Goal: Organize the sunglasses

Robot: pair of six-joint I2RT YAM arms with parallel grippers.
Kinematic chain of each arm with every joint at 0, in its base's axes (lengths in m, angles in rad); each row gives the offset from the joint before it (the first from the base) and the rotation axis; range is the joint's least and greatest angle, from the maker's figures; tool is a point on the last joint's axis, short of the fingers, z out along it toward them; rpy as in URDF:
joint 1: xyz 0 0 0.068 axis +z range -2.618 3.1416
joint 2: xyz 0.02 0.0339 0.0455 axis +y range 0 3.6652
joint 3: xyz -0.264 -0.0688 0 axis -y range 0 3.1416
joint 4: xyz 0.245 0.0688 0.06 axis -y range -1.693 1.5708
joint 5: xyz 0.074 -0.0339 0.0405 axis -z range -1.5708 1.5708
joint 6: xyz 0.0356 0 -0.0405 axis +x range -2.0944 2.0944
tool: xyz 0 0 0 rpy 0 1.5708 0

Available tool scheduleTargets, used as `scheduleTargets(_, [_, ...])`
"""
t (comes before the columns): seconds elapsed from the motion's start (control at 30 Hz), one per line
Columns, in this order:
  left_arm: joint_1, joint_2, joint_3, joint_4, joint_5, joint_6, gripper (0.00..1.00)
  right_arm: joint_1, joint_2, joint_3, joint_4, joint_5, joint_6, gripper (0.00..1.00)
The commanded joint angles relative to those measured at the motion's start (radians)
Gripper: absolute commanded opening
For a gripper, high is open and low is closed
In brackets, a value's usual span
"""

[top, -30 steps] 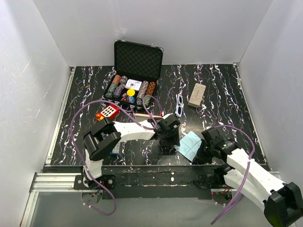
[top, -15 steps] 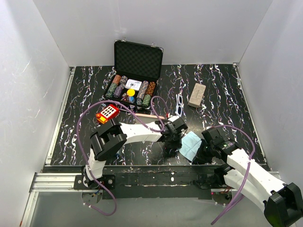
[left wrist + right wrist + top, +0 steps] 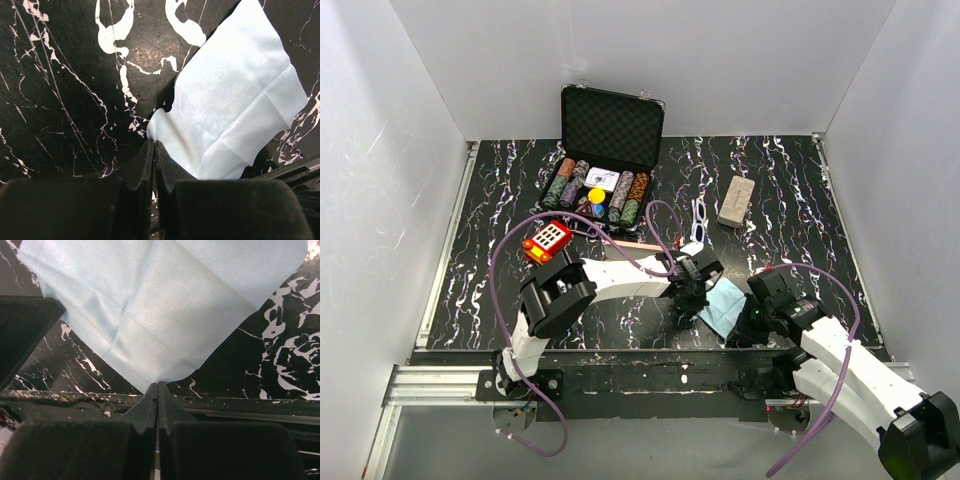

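Marbled table (image 3: 500,190): one cloth (image 3: 725,303), right gripper (image 3: 158,386) pinching it, left gripper (image 3: 153,145) seemingly too.

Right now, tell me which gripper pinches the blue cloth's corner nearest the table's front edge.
The right gripper: shut on the cloth corner by the table's front edge. The left gripper pinches the cloth's left corner, farther in.
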Motion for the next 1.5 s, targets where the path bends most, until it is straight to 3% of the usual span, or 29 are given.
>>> scheduleTargets(0.0, [-0.008, -0.053, -0.022, -0.032, -0.056, 0.011, 0.0, 0.004, -0.039, 0.049, 0.0, -0.065, -0.069, 0.01])
scheduleTargets(0.23, [-0.054, -0.285, -0.109, -0.092, -0.173, -0.058, 0.0, 0.007, -0.02, 0.136, -0.009, -0.401, -0.158, 0.01])
scheduleTargets(0.43, [-0.1, -0.483, -0.16, -0.236, -0.26, -0.163, 0.0, 0.032, -0.086, 0.143, 0.054, -0.599, -0.057, 0.01])
scheduleTargets(0.57, [-0.12, -0.526, -0.158, -0.299, -0.311, -0.198, 0.0, 0.038, -0.135, 0.104, 0.106, -0.671, 0.018, 0.01])
scheduleTargets(0.7, [-0.12, -0.466, -0.106, -0.314, -0.332, -0.175, 0.0, 0.036, -0.163, 0.09, 0.145, -0.612, 0.061, 0.01])
scheduleTargets(0.87, [-0.105, -0.376, -0.016, -0.321, -0.401, -0.112, 0.0, 0.023, -0.139, 0.116, 0.062, -0.426, 0.05, 0.01])
scheduleTargets(1.13, [0.001, -0.248, 0.019, -0.175, -0.313, -0.011, 0.0, -0.1, -0.024, 0.21, -0.041, -0.214, -0.114, 0.01])
scheduleTargets(1.47, [0.079, -0.115, 0.058, -0.107, -0.204, 0.035, 0.0, -0.188, 0.091, 0.239, 0.014, -0.169, -0.21, 0.01])
